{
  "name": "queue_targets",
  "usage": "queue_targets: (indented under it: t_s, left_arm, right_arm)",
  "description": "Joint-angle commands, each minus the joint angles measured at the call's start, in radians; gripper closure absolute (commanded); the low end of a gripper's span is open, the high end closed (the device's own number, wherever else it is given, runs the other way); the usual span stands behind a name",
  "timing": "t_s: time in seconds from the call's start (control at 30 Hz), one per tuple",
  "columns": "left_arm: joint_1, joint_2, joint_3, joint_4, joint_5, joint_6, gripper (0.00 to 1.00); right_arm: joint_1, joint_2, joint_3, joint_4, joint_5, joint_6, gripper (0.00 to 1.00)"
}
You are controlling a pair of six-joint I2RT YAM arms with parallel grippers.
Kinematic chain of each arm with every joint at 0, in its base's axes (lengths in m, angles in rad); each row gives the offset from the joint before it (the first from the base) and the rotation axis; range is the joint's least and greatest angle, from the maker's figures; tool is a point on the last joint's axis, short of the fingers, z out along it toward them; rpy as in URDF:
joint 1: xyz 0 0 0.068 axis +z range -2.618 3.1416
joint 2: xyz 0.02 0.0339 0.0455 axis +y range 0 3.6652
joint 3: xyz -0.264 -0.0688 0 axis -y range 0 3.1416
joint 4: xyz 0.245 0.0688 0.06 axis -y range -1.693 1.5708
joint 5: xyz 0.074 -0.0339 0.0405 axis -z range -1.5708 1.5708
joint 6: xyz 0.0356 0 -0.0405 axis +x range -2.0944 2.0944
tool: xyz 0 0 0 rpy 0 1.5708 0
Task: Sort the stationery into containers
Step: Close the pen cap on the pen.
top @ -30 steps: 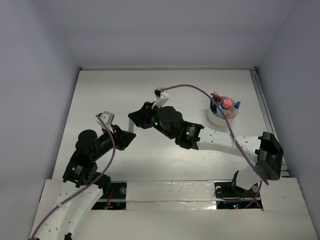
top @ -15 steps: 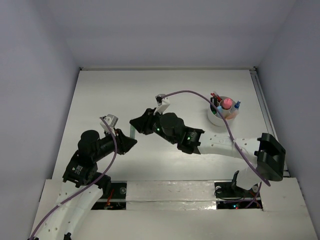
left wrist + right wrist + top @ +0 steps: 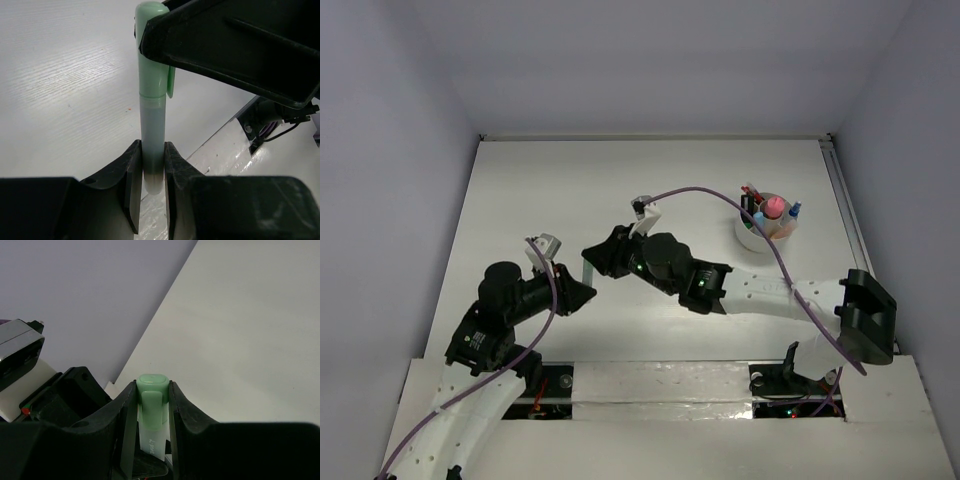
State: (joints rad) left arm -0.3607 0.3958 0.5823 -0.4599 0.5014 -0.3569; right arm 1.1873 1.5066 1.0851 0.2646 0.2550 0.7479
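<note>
Judging by the cup (image 3: 748, 238), already loaded with several pieces, most of the sorting is done. One green marker (image 3: 152, 107) is held in mid-air well apart from it, clamped at its base by the left gripper (image 3: 152, 165) and at its cap by the right gripper (image 3: 152, 395). Its delivery is not yet made.

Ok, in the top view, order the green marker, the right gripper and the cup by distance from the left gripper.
1. green marker, clamped in the left gripper itself.
2. right gripper, just beyond, on the marker's cap end.
3. cup, far off to the right.
</note>
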Motion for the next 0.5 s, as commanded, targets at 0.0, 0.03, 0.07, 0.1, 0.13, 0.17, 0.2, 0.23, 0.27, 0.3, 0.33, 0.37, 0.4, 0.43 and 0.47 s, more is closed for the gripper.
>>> queue_targets:
  t_s: [0.0,0.03,0.07,0.1,0.13,0.17,0.2,0.23,0.27,0.3,0.33,0.37,0.4,0.43,0.47]
  left_arm:
    - [0.025,-0.005,0.039,0.349,-0.156,-0.005,1.0]
    - [0.025,-0.005,0.039,0.349,-0.156,-0.007,1.0]
    - [0.025,-0.003,0.039,0.349,-0.158,-0.007,1.0]
    - [0.025,-0.003,0.039,0.349,-0.158,-0.007,1.0]
    - [0.025,-0.003,0.039,0.349,-0.158,-0.005,1.0]
    - [0.025,-0.003,0.04,0.349,-0.161,-0.005,1.0]
    - [0.025,-0.003,0.04,0.349,-0.162,-0.005,1.0]
    - [0.025,-0.005,0.04,0.348,-0.165,-0.007,1.0]
    - [0.034,-0.005,0.04,0.348,-0.167,-0.007,1.0]
    - [0.034,-0.005,0.04,0.346,-0.169,-0.007,1.0]
    - [0.034,-0.005,0.042,0.346,-0.17,-0.007,1.0]
    - [0.034,-0.008,0.042,0.345,-0.173,-0.005,1.0]
    - [0.034,-0.008,0.042,0.343,-0.178,-0.005,1.0]
    - [0.034,-0.011,0.044,0.342,-0.179,-0.004,1.0]
    - [0.034,-0.015,0.044,0.34,-0.184,-0.004,1.0]
  right_arm:
    - [0.127,0.021,-0.076,-0.338,-0.247,-0.045,1.0]
    - [0.127,0.027,-0.074,-0.369,-0.247,-0.048,1.0]
    - [0.138,0.03,-0.073,-0.383,-0.249,-0.053,1.0]
    - [0.15,0.03,-0.073,-0.393,-0.247,-0.056,1.0]
    - [0.15,0.033,-0.071,-0.403,-0.276,-0.055,1.0]
    - [0.161,0.035,-0.074,-0.398,-0.276,-0.047,1.0]
    - [0.173,0.038,-0.088,-0.381,-0.28,-0.038,1.0]
    - [0.173,0.056,-0.096,-0.328,-0.305,-0.018,1.0]
    - [0.184,0.076,-0.099,-0.309,-0.325,-0.012,1.0]
    - [0.196,0.095,-0.087,-0.295,-0.336,-0.007,1.0]
    - [0.196,0.115,-0.077,-0.291,-0.339,-0.005,1.0]
    - [0.207,0.142,-0.07,-0.295,-0.333,-0.001,1.0]
    - [0.207,0.142,-0.068,-0.298,-0.323,0.007,1.0]
    - [0.207,0.132,-0.1,-0.283,-0.295,0.025,1.0]
    - [0.207,0.113,-0.123,-0.277,-0.274,0.034,1.0]
